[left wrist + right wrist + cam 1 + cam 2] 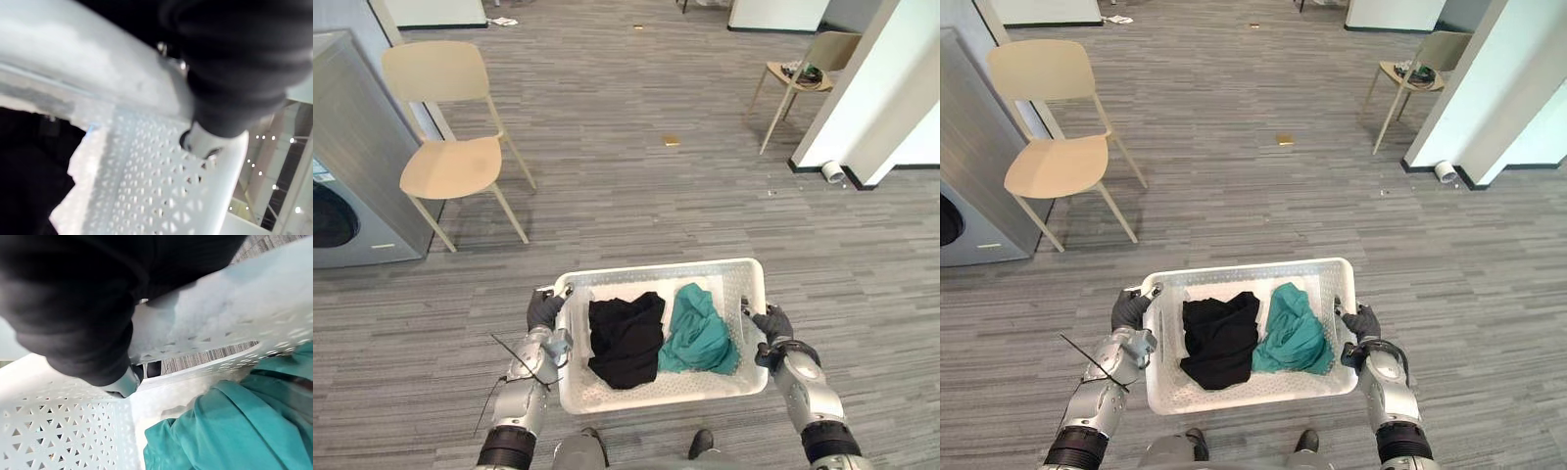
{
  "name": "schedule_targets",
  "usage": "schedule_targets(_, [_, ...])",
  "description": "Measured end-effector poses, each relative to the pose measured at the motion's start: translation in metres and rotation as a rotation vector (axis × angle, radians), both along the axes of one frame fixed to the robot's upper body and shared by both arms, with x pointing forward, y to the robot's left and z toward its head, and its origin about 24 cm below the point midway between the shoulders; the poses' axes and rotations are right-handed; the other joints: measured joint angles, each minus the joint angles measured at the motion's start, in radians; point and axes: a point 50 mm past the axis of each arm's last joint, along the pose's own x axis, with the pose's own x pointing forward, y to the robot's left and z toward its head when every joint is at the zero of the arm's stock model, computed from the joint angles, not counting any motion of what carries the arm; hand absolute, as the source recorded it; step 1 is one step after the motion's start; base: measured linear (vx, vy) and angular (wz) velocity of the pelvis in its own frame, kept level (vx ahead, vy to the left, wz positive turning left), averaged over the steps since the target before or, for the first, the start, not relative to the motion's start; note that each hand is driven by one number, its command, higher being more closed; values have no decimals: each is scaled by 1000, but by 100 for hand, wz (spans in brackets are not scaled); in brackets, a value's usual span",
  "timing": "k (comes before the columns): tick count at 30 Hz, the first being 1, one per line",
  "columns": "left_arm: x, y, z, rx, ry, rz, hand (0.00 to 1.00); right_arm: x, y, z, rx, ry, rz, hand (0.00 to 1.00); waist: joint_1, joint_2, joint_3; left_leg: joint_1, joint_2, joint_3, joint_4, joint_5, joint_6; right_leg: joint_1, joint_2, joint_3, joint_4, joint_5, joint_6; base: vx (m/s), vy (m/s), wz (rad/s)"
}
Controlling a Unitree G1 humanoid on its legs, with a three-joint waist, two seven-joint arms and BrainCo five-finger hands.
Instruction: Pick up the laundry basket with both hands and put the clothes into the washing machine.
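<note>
- Grey plank-pattern floor (pixel 656 196): open room, bare around the basket, so the load is carried and not rested on any surface.
- laundry basket (pixel 658 271): white, perforated, rectangular. It is held level above the floor, close in front of the robot. The pick-up appears done and the carry to the machine remains.
- black garment (pixel 626 338): crumpled inside the basket, in its left half, below the rim so it should not slip out.
- teal garment (pixel 698 331): bunched inside the basket, in its right half, touching the black one.
- left hand (pixel 545 311): closed on the basket's left end rim, dark cover over the edge. A silver digit presses the perforated wall beneath.
- right hand (pixel 771 323): clamped likewise on the basket's right end rim. Grips at opposite ends likely keep the basket from tipping.
- washing machine (pixel 357 157): grey, with a dark round door, well apart from the basket, ahead and to its left. Whether the door is open cannot be told. No clothes are loaded yet.
- pale chair (pixel 450 164): between the basket and the machine, just beside the machine. It is a likely obstacle on approach.
- second chair (pixel 800 76): far ahead and right of the basket, by a white pillar (pixel 871 108).
</note>
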Motion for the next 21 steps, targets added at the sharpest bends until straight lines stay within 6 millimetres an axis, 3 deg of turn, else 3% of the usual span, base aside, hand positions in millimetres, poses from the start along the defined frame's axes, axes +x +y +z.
schedule_targets(2, [-3,0,-2,-26,2,26,100,-4,-1,-3,2,4,-2,100,-6,38,-2,-31,-3,-11,49,-32,7,-6,-18,-22,16,-20,16,54,61,7])
schedule_targets(3, [-4,0,-2,-28,3,26,100,-5,-2,-4,4,8,-3,100,-7,45,-3,-37,-4,-18,60,-38,11,-11,-24,-32,32,-32,22,64,111,47])
schedule_targets(4, [-5,-4,-2,-34,1,24,100,-13,-5,-7,16,14,-20,100,-18,48,0,-69,-21,-52,111,-60,34,-34,-70,-85,130,-95,29,146,220,130])
schedule_targets(5, [-10,-9,-4,-28,6,5,100,-29,-12,-14,38,26,-48,100,-51,42,4,-85,-95,-110,192,-91,86,-28,-177,-155,314,-155,55,192,278,164])
schedule_targets(7, [-16,-15,-9,-49,24,-2,100,-45,-19,-18,37,31,-70,100,-75,53,8,-68,-138,-145,191,-144,118,-76,-272,-161,572,-183,-49,162,281,161])
schedule_targets(8, [-23,-16,-13,-55,39,1,100,-57,-18,-25,54,58,-88,100,-84,47,14,-20,-190,-214,183,-176,146,-189,-337,13,833,-74,-219,209,275,138])
schedule_targets(9, [-25,-17,-14,-58,43,1,100,-60,-18,-28,62,71,-92,100,-88,55,17,-9,-193,-237,183,-185,161,-234,-318,89,907,-81,-210,300,245,141])
schedule_targets(10, [-25,-14,-9,-37,26,-7,100,-64,-11,-31,95,67,-102,100,-87,63,21,-3,-193,-289,184,-199,184,-310,-229,181,1027,-173,-139,347,135,113])
schedule_targets(11, [-22,-8,1,-8,-21,-12,100,-62,-3,-26,125,28,-99,100,-87,55,26,1,-196,-335,176,-204,191,-372,-125,211,1070,-238,-108,299,71,115])
schedule_targets(12, [-21,-6,6,1,-43,-18,100,-64,-2,-25,143,17,-104,100,-88,48,26,9,-200,-357,169,-207,192,-391,-86,213,1056,-259,-84,333,26,123])
schedule_targets(13, [-19,-8,12,9,-71,-46,100,-71,-2,-24,163,3,-134,100,-90,30,28,50,-225,-403,132,-210,193,-414,-35,188,982,-294,-56,413,-7,119])
schedule_targets(15, [-19,-12,13,5,-81,-68,100,-76,-5,-22,159,-7,-153,100,-97,11,20,133,-246,-450,64,-219,196,-421,11,90,714,-295,-49,485,-19,95])
schedule_targets(16, [-18,-16,13,6,-82,-86,100,-77,-8,-22,157,-3,-163,100,-100,21,21,178,-251,-474,23,-232,193,-421,51,30,468,-239,-51,433,-23,54])
schedule_targets(17, [-17,-18,13,5,-83,-94,100,-78,-10,-23,156,-3,-171,100,-105,16,18,205,-251,-495,5,-236,179,-422,70,33,390,-175,-75,616,-57,92])
schedule_targets(18, [-16,-24,8,-4,-69,-110,100,-80,-15,-22,144,-2,-185,100,-131,42,-1,248,-224,-548,-17,-259,154,-423,118,65,367,-59,-103,744,-87,74])
schedule_targets(19, [-17,-27,4,-28,-52,-98,100,-78,-20,-20,122,-2,-177,100,-130,95,-33,271,-181,-557,19,-263,119,-402,165,81,383,-90,-183,955,-69,65])
schedule_targets(20, [-16,-28,4,-37,-55,-89,100,-76,-21,-19,118,-2,-171,100,-134,105,-28,222,-177,-540,199,-219,6,-373,149,65,454,-153,-199,818,-41,29])
schedule_targets(21, [-15,-31,3,-43,-49,-92,100,-76,-24,-18,110,-3,-173,100,-139,111,-24,190,-181,-532,318,-168,-78,-358,131,54,507,-176,-214,764,-10,43])
